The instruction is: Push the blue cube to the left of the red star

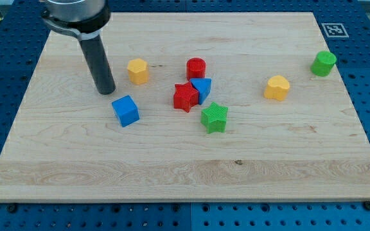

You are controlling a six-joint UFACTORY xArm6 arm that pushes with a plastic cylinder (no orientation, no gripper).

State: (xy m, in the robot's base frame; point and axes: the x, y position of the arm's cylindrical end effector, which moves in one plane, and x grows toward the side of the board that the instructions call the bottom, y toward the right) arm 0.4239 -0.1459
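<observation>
The blue cube (pixel 126 110) sits left of the board's middle. The red star (pixel 185 97) lies to its right, a clear gap between them, and touches a blue triangular block (pixel 202 88) on its upper right. My tip (pixel 106 90) rests on the board just up and to the left of the blue cube, a small gap between them.
A red cylinder (pixel 196 67) stands above the red star. A green star (pixel 214 117) lies below and right of it. A yellow hexagon (pixel 138 70) is right of the rod. A yellow heart (pixel 277 87) and a green cylinder (pixel 324 63) sit at the right. The wooden board (pixel 185 179) ends on all sides.
</observation>
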